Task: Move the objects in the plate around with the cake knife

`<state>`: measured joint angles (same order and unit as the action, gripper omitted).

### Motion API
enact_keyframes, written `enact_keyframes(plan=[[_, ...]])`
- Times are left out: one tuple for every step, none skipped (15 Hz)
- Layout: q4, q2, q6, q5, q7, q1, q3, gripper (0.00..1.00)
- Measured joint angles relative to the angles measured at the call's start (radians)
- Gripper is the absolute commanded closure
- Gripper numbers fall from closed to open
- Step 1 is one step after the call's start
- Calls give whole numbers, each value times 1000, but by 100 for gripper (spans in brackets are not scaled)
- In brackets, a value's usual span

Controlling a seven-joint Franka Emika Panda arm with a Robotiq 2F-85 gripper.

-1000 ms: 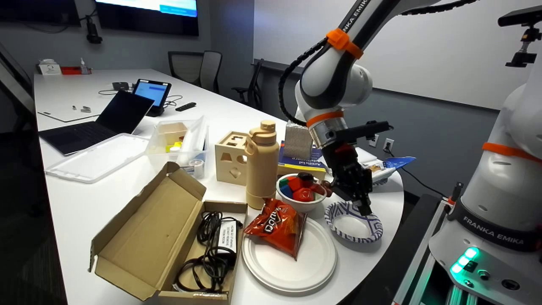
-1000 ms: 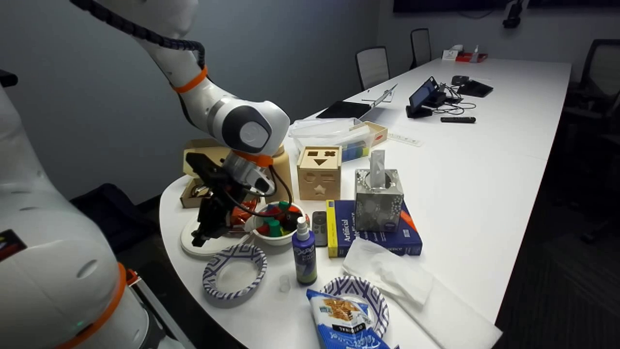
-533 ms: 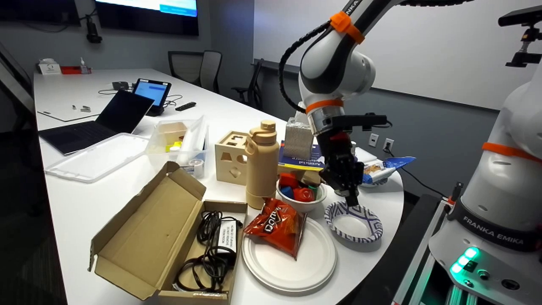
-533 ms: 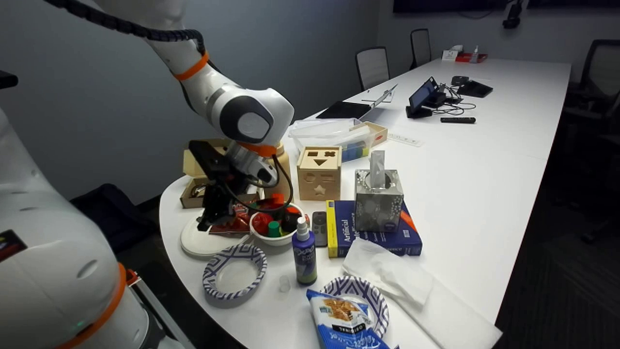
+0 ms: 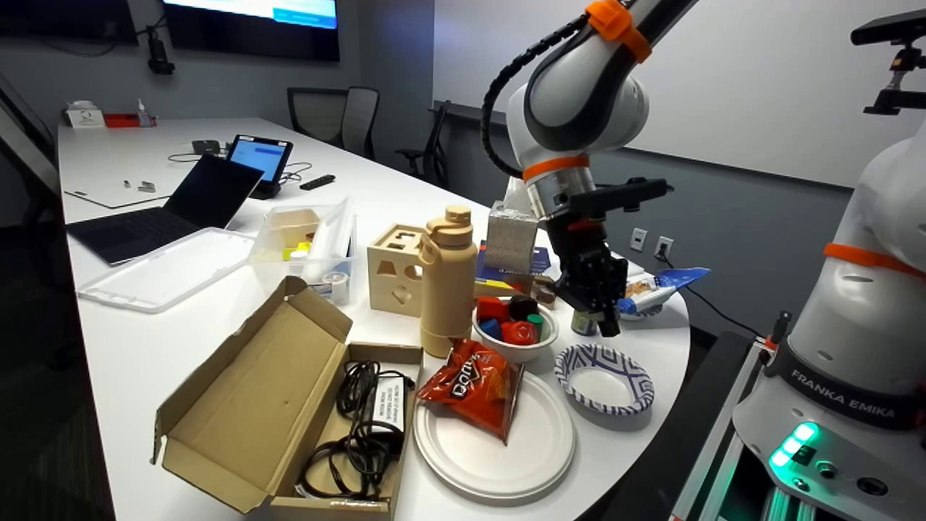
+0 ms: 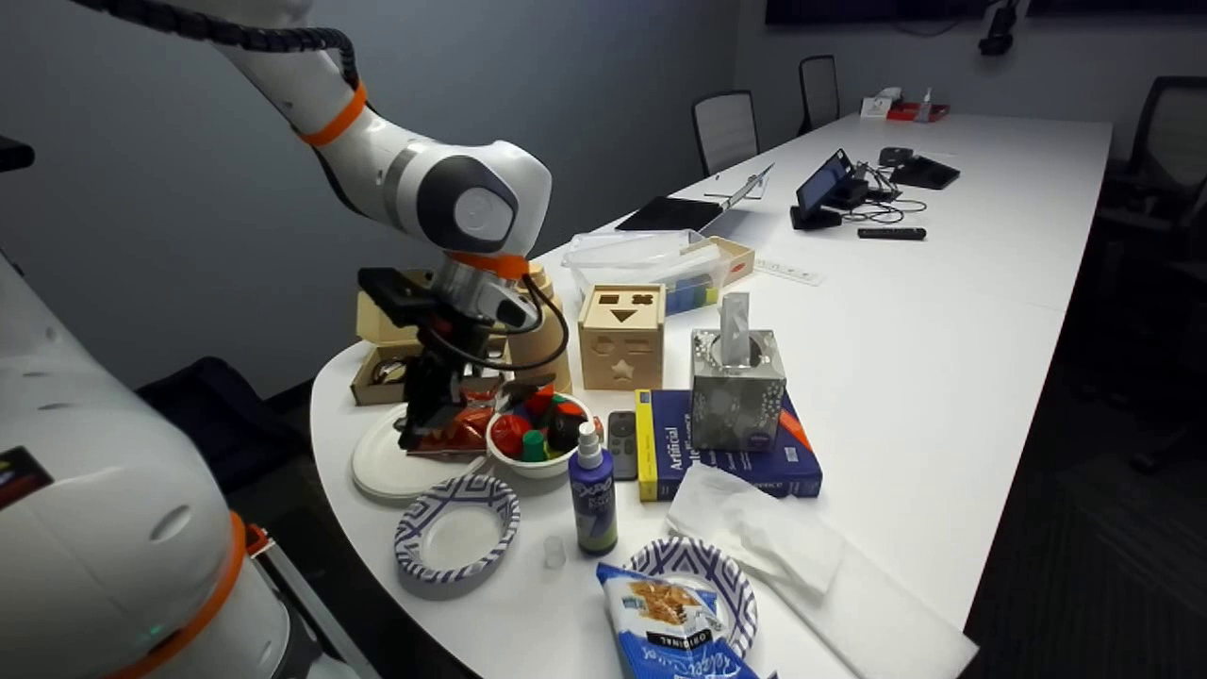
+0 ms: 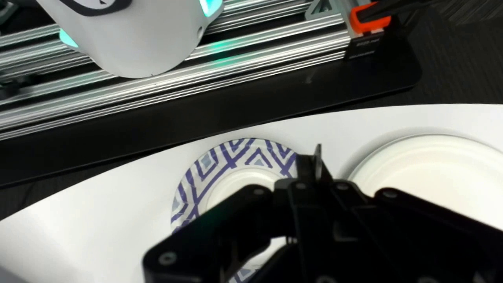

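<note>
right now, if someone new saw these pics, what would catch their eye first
Most likely the big white robot arm, reaching over the table with its black hand poised above it. Next, probably the orange-red Doritos bag on the white plate, vivid against all that white. The green lights glowing on the robot's base also stand out in an exterior view.

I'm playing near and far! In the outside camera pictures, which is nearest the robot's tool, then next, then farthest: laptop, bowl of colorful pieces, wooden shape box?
In both exterior views, from the tool:
1. Bowl of colorful pieces: lower down, away from the robot's base.
2. Wooden shape box: next to the tan bottle.
3. Laptop: beyond the clear bin.
</note>
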<state>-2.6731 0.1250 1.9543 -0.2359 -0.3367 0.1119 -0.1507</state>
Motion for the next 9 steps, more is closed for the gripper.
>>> enact_keyframes(plan=[[-7, -1, -3, 30, -30, 0, -3, 99], [-13, -4, -10, 60, -58, 0, -7, 99], [-19, -10, -15, 86, -80, 0, -10, 99], [-25, -19, -16, 109, -98, 0, -14, 99], [-29, -31, -16, 126, -111, 1, -18, 99], [-30, -44, -16, 138, -119, 2, -22, 99], [-30, -58, -16, 148, -125, 4, -26, 99], [-30, -71, -16, 155, -128, 6, -29, 99], [-30, -87, -16, 159, -129, 9, -31, 99]])
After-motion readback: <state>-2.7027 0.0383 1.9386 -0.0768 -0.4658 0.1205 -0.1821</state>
